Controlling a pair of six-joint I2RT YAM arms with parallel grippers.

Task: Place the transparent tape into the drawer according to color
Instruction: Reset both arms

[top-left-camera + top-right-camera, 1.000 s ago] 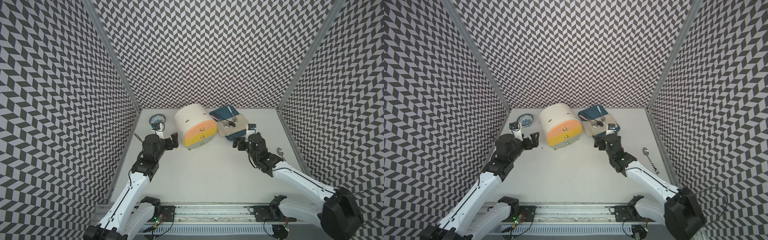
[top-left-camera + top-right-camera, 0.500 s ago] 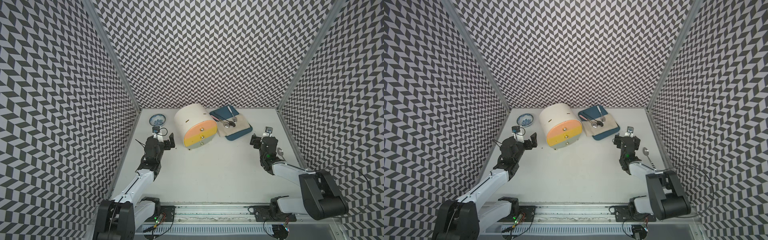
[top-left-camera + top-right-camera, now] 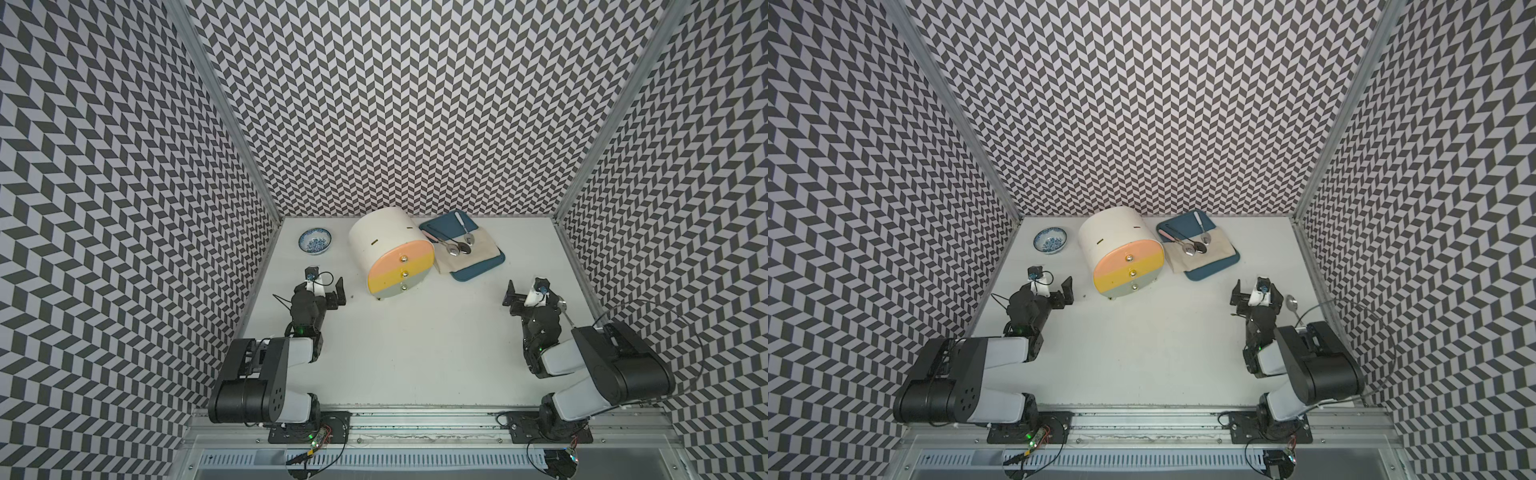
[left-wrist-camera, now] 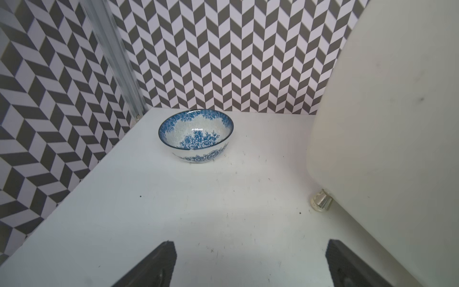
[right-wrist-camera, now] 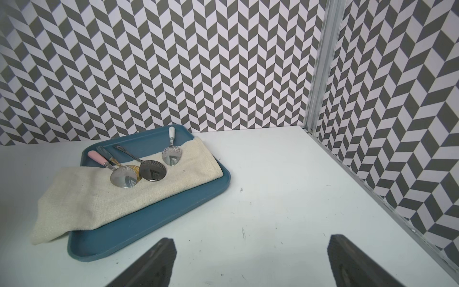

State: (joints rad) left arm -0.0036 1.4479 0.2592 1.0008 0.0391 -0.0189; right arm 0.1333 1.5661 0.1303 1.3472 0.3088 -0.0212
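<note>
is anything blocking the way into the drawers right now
Yes: all three drawers of the drawer unit, pink, yellow and grey, are shut, so their own fronts block the way in. No tape shows in any view, and the bowl looks empty.

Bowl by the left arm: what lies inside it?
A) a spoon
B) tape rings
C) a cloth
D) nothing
D: in the left wrist view the bowl shows only its painted blue flowers inside.
</note>
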